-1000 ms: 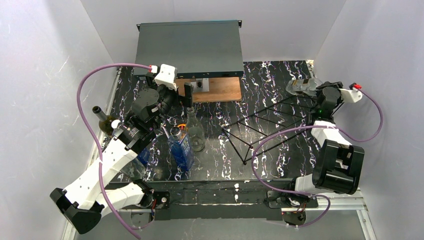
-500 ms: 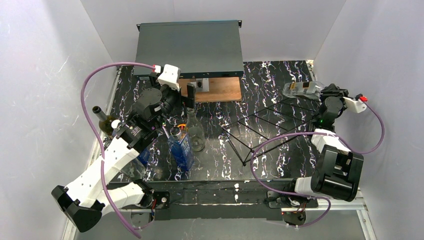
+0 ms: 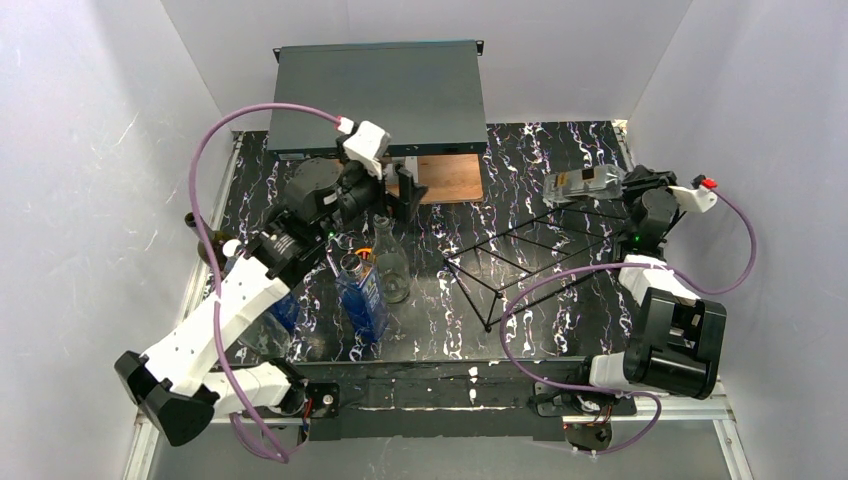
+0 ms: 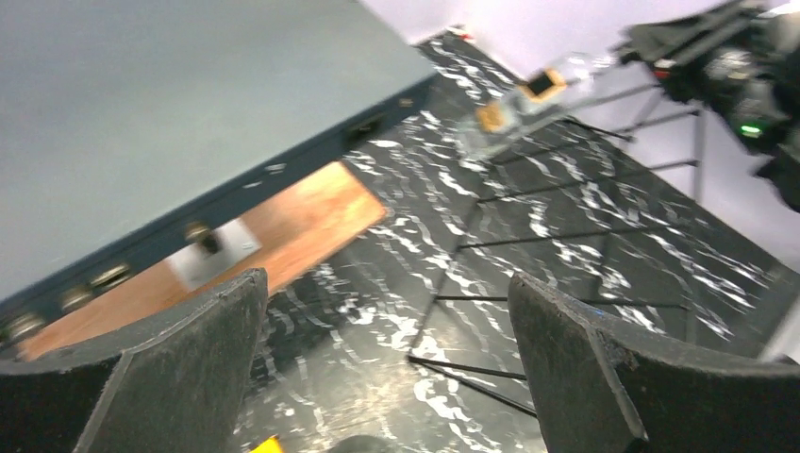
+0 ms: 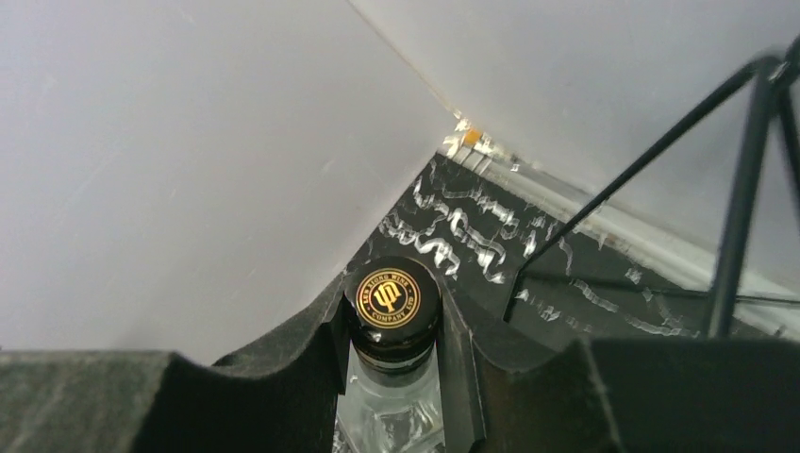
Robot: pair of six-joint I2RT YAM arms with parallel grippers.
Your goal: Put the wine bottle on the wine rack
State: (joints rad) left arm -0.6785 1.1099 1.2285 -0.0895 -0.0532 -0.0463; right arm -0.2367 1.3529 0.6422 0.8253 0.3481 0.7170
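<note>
My right gripper is shut on the neck of a clear wine bottle with a tan label. It holds the bottle lying sideways in the air over the far right end of the wine rack, a black wire frame of triangles. In the right wrist view the black gold-printed cap sits between the jaws of the gripper, with a rack wire beyond. My left gripper is open and empty above the wooden board; its view shows the held bottle and the rack.
A dark grey box stands at the back with a wooden board in front of it. A clear bottle, a blue bottle and a dark green bottle stand at the left. White walls enclose the table.
My right gripper has carried the bottle slightly leftward over the rack's far end. My left gripper has swung right and back, away from the standing bottles.
</note>
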